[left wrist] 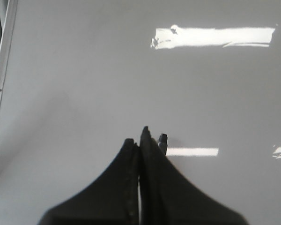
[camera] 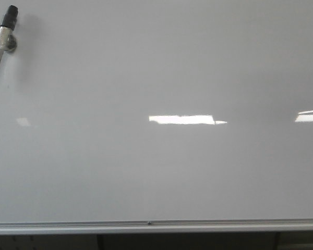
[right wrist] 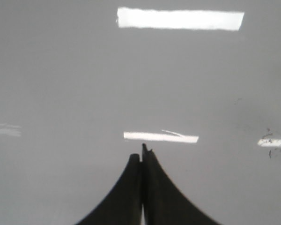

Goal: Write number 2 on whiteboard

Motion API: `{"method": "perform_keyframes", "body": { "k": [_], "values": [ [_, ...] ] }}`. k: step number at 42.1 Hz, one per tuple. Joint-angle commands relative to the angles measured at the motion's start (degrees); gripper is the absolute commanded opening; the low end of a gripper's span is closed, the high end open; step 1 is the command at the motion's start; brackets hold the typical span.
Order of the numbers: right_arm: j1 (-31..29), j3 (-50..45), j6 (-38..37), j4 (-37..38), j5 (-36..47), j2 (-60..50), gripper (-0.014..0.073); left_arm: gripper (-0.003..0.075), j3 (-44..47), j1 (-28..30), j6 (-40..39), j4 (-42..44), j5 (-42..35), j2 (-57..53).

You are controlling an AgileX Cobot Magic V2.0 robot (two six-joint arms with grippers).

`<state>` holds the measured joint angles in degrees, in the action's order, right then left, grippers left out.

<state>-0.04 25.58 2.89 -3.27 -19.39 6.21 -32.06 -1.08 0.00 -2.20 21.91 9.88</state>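
**Both grippers pressed shut over an unmarked board**

The whiteboard (camera: 156,172) is filling almost the whole front view, its glossy pale surface catching bright rectangular light reflections (camera: 181,120) near the middle and at the right edge. A silver edge rail (camera: 156,225) is running along the bottom of the board. At the upper left corner a marker (camera: 2,37) is lying tilted on the board, its black cap pointing up and its white barrel sloping down toward the left edge.

No written digit is showing anywhere on the board in the front view; only a few faint dark specks are showing in the right wrist view, too small to read.

In the left wrist view the left gripper (left wrist: 141,140) is hanging over the board with its two black fingers pressed together, nothing visibly between them. A small dark stub (left wrist: 163,140) is poking out just beside the fingertips; what it is cannot be told. The rail is showing at the side of that view.

The right gripper (right wrist: 142,154) is likewise sitting closed over bare board, holding nothing visible.
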Motion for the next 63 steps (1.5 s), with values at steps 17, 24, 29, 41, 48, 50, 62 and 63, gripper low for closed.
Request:
{"method": "perform_keyframes", "body": {
  "k": [17, 24, 29, 41, 48, 50, 62, 63],
  "values": [
    [0.0, 15.3, 0.2, 0.5, -14.1, 23.7, -0.0069, -0.0020, -8.5, 0.0, 0.0, -0.5, 7.7, 15.9],
    [0.0, 15.2, 0.2, 0.5, -14.1, 28.2, -0.0069, -0.0020, -8.2, 0.0, 0.0, -0.5, 7.9, 17.9],
    [0.0, 15.2, 0.2, 0.5, -14.8, 30.8, -0.0069, -0.0020, -7.9, 0.0, 0.0, -0.5, 8.0, 19.3],
    [0.0, 15.2, 1.2, 0.5, -13.7, 33.1, 0.0224, 0.0231, -7.9, 0.0, 0.0, -0.4, 9.4, 22.1],
    [0.0, 15.2, 2.1, 0.5, -13.8, 33.1, 0.0602, 0.0593, -7.9, 0.0, 0.0, -0.1, 9.2, 23.0],
    [0.0, 15.2, 2.1, 0.5, -13.8, 33.2, 0.0640, 0.0619, -7.9, 0.0, 0.0, 0.4, 9.2, 23.8],
    [0.0, 15.2, 2.1, 0.5, -13.8, 33.2, 0.0643, 0.0620, -8.1, -1.3, 0.0, 1.1, 6.1, 33.3],
    [0.0, 15.2, 2.1, 0.5, -13.8, 33.2, 0.0643, 0.0620, -8.1, -1.7, 0.0, 1.1, 5.7, 34.3]
  ]
}}
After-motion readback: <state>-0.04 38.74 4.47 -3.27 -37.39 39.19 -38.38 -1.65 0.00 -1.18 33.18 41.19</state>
